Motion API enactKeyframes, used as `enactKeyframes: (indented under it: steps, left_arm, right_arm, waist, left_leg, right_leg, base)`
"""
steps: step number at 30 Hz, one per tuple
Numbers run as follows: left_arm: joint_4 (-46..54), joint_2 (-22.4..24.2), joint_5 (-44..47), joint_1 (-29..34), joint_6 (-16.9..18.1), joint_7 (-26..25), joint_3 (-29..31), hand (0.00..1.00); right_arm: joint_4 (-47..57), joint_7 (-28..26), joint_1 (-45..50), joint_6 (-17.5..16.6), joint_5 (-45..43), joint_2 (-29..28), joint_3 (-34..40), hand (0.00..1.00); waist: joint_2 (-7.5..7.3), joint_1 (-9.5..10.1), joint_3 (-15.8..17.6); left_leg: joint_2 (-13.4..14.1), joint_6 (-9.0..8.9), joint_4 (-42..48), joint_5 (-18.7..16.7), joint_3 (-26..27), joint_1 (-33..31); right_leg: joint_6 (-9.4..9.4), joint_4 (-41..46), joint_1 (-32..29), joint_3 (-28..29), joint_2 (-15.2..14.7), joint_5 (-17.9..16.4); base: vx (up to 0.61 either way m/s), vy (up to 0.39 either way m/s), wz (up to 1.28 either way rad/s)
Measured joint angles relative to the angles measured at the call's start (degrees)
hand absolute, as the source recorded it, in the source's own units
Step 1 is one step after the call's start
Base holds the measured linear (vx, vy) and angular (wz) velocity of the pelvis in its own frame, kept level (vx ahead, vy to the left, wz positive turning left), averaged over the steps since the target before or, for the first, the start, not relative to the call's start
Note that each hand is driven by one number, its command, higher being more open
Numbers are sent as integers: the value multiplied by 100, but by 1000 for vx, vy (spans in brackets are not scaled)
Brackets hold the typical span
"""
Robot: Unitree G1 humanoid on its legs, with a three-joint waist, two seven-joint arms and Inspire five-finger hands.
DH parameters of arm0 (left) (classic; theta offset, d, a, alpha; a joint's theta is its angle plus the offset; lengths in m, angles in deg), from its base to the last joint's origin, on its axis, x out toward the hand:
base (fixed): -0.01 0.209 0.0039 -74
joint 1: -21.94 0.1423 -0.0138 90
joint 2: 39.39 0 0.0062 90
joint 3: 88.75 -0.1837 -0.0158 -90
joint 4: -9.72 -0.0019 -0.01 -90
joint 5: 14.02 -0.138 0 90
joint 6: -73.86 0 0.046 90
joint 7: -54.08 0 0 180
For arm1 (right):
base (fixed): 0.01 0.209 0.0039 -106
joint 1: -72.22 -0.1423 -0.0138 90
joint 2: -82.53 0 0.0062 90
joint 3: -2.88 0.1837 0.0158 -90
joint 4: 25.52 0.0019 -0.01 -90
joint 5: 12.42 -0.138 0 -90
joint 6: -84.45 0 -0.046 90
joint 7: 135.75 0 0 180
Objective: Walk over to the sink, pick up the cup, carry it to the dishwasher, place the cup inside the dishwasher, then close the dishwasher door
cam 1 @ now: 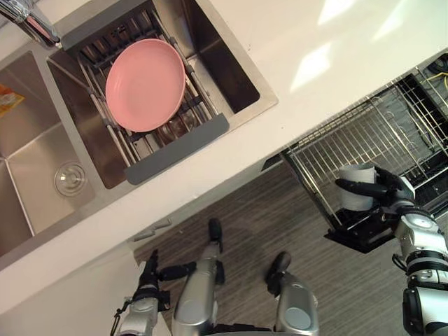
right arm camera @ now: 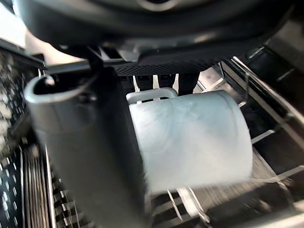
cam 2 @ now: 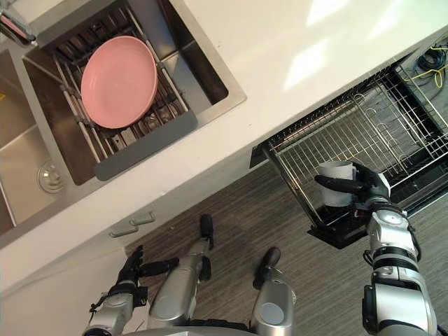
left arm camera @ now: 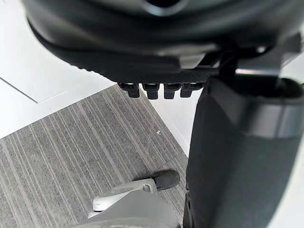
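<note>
Cup [cam 1: 353, 173], pale grey cylinder, clamped in right robot hand [cam 1: 389, 197] above the wire dishwasher rack [cam 1: 364, 133], near its front edge. Releasing here risks tipping it or dropping it outside. Left robot hand [cam 1: 150, 276] hangs relaxed, fingers apart.

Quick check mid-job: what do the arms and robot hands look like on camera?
Both arms are silver-grey rounded segments: left arm, right arm. The left robot hand and right robot hand are dark, with slim fingers and a thumb.
</note>
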Motion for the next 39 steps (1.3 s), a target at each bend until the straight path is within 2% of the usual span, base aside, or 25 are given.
enactKeyframes:
  steps: [6, 10, 13, 16, 21, 23, 24, 27, 28, 30, 35, 38, 39]
  left_arm:
    - [-43, -77, 2, -83, 6, 5, 4, 100]
    - [-112, -69, 36, -84, 218, -508, -68, 100]
    - [-248, -76, 120, -83, 110, -690, 25, 100]
    - [-537, -89, 117, -20, 41, -686, 128, 100]
    - [-697, -52, 454, 228, 266, -645, 196, 100]
    - [-727, -17, 777, 254, 290, -571, 253, 100]
    - [-829, -15, 884, 281, 342, -532, 309, 100]
    - [-976, -3, 880, 352, 353, -470, 524, 100]
    - [-979, -1, 880, 358, 353, -466, 532, 100]
    - [-1080, 99, 872, 518, 355, -428, 660, 100]
    - [-1091, 186, 768, 733, 316, -431, 688, 100]
    - [-1090, 222, 776, 805, 238, -437, 692, 100]
    - [-1093, 215, 915, 837, 191, -417, 703, 100]
  right_arm:
    - [-119, -200, 19, -17, -29, 2, -47, 100]
    - [-292, -199, -6, -103, -140, 6, -39, 100]
    - [-360, -185, 25, -249, -372, 22, 55, 100]
    - [-375, -67, 173, -403, -862, 21, 275, 100]
    - [-78, 362, 493, -659, -2063, 11, 1005, 100]
    - [233, 529, 721, -727, -2632, -165, 1385, 100]
    - [649, 663, 940, -844, -2926, -425, 1578, 100]
    - [1840, 871, 1480, -1068, -3095, -992, 1920, 100]
    - [1889, 885, 1500, -1079, -3095, -1014, 1925, 100]
    - [3009, 1147, 1898, -1322, -3079, -1484, 2160, 100]
    - [4512, 1250, 2402, -1644, -3073, -2257, 2585, 100]
    - [5260, 1085, 2610, -1625, -3116, -2638, 2615, 100]
    - [5551, 756, 2728, -1461, -3284, -2833, 2597, 100]
  waist:
    - [-113, 56, 64]
    - [-186, 65, 99]
    - [-259, 69, 107]
    - [-322, 87, 101]
    - [-444, 88, 28]
    - [-547, 41, -37]
    - [-650, -21, -172]
    - [-788, -99, -374]
    - [-786, -103, -385]
    - [-796, -249, -746]
    - [-780, -340, -1262]
    - [-785, -378, -1424]
    - [-791, -387, -1500]
  left_leg:
    - [-4, 27, -43, 21, -11, 1]
    - [-8, 31, -49, 24, -15, 9]
    - [-10, 32, -62, 26, -20, 49]
    - [-27, 32, -134, 27, -22, 228]
    - [-63, 55, -352, 112, 24, 435]
    - [-71, 56, -353, 110, 44, 513]
    - [-61, 54, -355, 108, 61, 541]
    - [-15, 29, -357, 81, 172, 658]
    - [-13, 28, -357, 81, 175, 661]
    - [24, 19, -360, 66, 237, 743]
    - [115, -56, -393, -38, 347, 913]
    - [133, -36, -393, -59, 421, 1038]
    - [137, -31, -394, -70, 451, 1095]
  right_leg:
    - [-2, -32, -10, 102, 27, -1]
    - [-2, -46, -2, 127, 33, -1]
    - [-2, -51, 35, 129, 35, 0]
    - [-2, -103, 212, 136, 37, 0]
    - [4, -173, 310, 257, 46, 3]
    - [38, -246, 399, 283, 57, 23]
    - [52, -284, 426, 294, 71, 31]
    - [94, -376, 510, 405, 124, 60]
    - [95, -380, 512, 410, 126, 62]
    - [98, -520, 598, 470, 184, 130]
    - [53, -934, 822, 567, 332, 236]
    - [20, -1075, 967, 607, 365, 326]
    - [35, -1148, 1042, 617, 379, 363]
  base:
    - [0, 0, 0]
    - [0, 0, 0]
    - [0, 0, 0]
    - [0, 0, 0]
    - [-11, -8, -3]
    - [-13, -14, -5]
    - [-1, -28, -6]
    - [-10, -30, -17]
    - [-29, -31, -20]
    - [-29, -21, -16]
    - [-47, -8, -16]
    - [13, -7, -13]
    - [11, -8, -10]
